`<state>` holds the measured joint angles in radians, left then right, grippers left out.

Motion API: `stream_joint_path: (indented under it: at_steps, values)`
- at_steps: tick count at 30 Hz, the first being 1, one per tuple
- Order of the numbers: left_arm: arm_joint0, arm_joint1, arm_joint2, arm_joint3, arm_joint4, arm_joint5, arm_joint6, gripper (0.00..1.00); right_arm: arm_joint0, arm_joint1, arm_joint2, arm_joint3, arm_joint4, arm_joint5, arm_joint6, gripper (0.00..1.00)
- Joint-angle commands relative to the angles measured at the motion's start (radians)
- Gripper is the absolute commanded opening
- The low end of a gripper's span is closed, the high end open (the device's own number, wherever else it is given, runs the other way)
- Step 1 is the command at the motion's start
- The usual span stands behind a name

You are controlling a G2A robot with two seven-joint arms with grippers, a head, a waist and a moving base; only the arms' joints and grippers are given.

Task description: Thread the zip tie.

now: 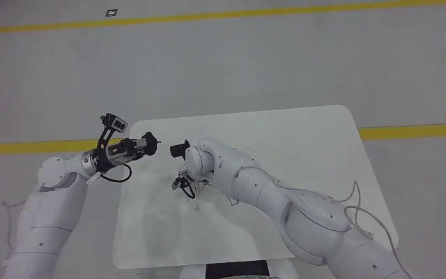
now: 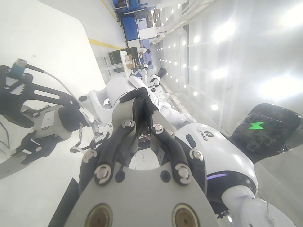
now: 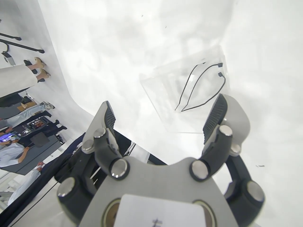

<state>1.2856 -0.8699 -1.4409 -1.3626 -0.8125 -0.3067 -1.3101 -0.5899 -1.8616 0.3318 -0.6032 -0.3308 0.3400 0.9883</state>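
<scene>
Right wrist view: tool (image 3: 163,106) partly covers zip tie (image 3: 193,108).

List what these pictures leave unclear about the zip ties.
Left wrist view: black piece in the shut left hand, mostly covered by its fingers; identity unclear.
Right wrist view: zip ties below the open right hand, too thin to count; one finger covers a strand.

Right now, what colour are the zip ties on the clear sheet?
The zip ties are black; clearest in the right wrist view.
</scene>
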Motion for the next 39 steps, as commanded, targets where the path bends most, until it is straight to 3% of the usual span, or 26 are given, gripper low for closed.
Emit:
stream_joint_path:
  at_steps: [1, 19, 20, 21, 24, 25, 26, 39]
  values:
    - [0.0, 0.0, 0.0, 0.0, 0.0, 0.0, 0.0, 0.0, 0.001, -0.007, 0.01, 0.016, -0.011, 0.0, 0.001, 1.0]
    - [0.0, 0.0, 0.0, 0.0, 0.0, 0.0, 0.0, 0.0, -0.002, -0.073, 0.102, 0.111, -0.141, 0.0, 0.003, 1.0]
    - [0.0, 0.0, 0.0, 0.0, 0.0, 0.0, 0.0, 0.0, -0.003, -0.076, 0.108, 0.114, -0.15, 0.0, 0.003, 0.95]
    - [0.0, 0.0, 0.0, 0.0, 0.0, 0.0, 0.0, 0.0, -0.004, -0.078, 0.114, 0.115, -0.156, 0.0, 0.004, 0.82]
    - [0.0, 0.0, 0.0, 0.0, 0.0, 0.0, 0.0, 0.0, -0.008, -0.084, 0.131, 0.114, -0.178, 0.0, 0.005, 0.72]
    - [0.0, 0.0, 0.0, 0.0, 0.0, 0.0, 0.0, 0.0, -0.009, -0.085, 0.136, 0.114, -0.185, 0.0, 0.005, 0.57]
    - [0.0, 0.0, 0.0, 0.0, 0.0, 0.0, 0.0, 0.0, -0.011, -0.087, 0.141, 0.114, -0.193, 0.0, 0.005, 0.49]
    - [0.0, 0.0, 0.0, 0.0, 0.0, 0.0, 0.0, 0.0, -0.037, -0.098, 0.238, 0.096, -0.321, 0.0, 0.007, 0.4]
